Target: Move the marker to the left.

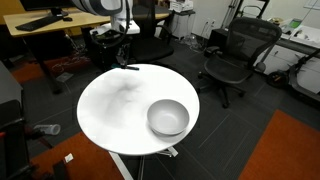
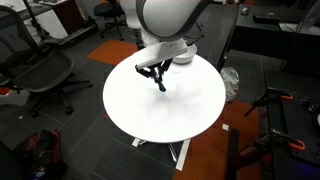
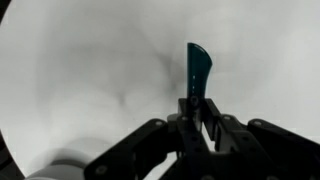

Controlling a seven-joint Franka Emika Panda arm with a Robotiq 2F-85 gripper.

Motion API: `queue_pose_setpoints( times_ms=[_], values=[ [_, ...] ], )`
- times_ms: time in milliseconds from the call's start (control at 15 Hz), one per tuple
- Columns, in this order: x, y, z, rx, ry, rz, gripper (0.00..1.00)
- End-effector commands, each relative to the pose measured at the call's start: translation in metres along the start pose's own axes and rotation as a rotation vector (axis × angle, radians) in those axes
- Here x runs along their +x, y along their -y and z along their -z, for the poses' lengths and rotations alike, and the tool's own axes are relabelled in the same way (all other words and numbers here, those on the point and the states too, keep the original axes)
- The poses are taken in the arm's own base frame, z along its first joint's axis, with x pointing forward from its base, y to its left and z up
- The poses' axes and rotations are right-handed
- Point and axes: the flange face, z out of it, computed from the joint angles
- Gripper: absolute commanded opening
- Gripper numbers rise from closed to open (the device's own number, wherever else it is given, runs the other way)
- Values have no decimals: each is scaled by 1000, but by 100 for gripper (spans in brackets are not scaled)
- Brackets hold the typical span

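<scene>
The marker [image 3: 198, 68] is a thin dark stick with a blue-teal end. It sticks out from between my gripper's [image 3: 197, 112] fingers in the wrist view, above the white tabletop. In an exterior view my gripper [image 2: 158, 76] hangs over the round white table [image 2: 190, 105] with the marker [image 2: 161, 86] held roughly level between its fingers, well above the surface. In an exterior view the gripper [image 1: 124, 50] is at the table's far edge. The gripper is shut on the marker.
A grey bowl [image 1: 168, 117] stands on the white table [image 1: 110, 110] near its front right. Office chairs [image 1: 236, 52] [image 2: 45, 72], desks and cables surround the table. The floor is dark carpet with an orange patch [image 1: 290, 150].
</scene>
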Motion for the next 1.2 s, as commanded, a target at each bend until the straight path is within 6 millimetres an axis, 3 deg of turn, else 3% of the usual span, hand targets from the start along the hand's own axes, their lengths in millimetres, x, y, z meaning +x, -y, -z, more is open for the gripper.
queue_pose_setpoints(
  times_ms=[0,400,600,667,1000,1067,1133],
  values=[
    [-10,14,18,-25,33,-58,5],
    [-27,28,20,-88,96,-229,5],
    [-38,39,16,-40,180,-328,5],
    [-35,30,13,-62,130,-269,19],
    [-39,36,10,-51,157,-296,19],
    [-39,36,10,-51,157,-297,5],
    [-38,36,11,-47,152,-317,5]
  ],
)
